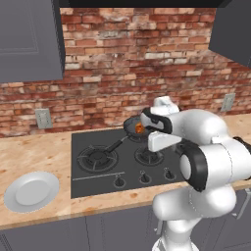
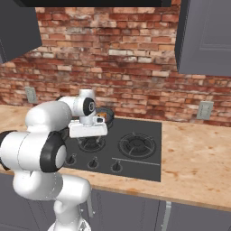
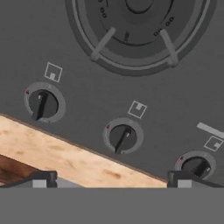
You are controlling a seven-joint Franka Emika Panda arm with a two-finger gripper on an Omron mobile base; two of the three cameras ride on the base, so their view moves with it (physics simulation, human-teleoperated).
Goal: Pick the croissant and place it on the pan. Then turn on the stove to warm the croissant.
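The orange croissant (image 1: 139, 128) lies in the small dark pan (image 1: 131, 123), which sits on a back burner of the black stove (image 1: 93, 176) with its thin handle pointing front-left. My gripper (image 3: 113, 178) is open and empty, hanging over the stove's front edge. Its dark fingertips (image 3: 43, 177) frame the middle knob (image 3: 123, 136), with one knob (image 3: 43, 105) to its left and another (image 3: 196, 166) to its right. A ringed burner (image 3: 140, 26) lies beyond them. In the right base view my white hand (image 2: 88, 128) hovers above the stove (image 2: 135, 169) and partly covers the pan (image 2: 107, 113).
A round pale grey plate (image 1: 30, 191) rests on the wooden counter (image 1: 29, 152) left of the stove. Behind runs a brick wall with outlets (image 1: 43, 118). Dark cabinets hang overhead. My bulky arm (image 1: 211, 157) stands over the stove's right front.
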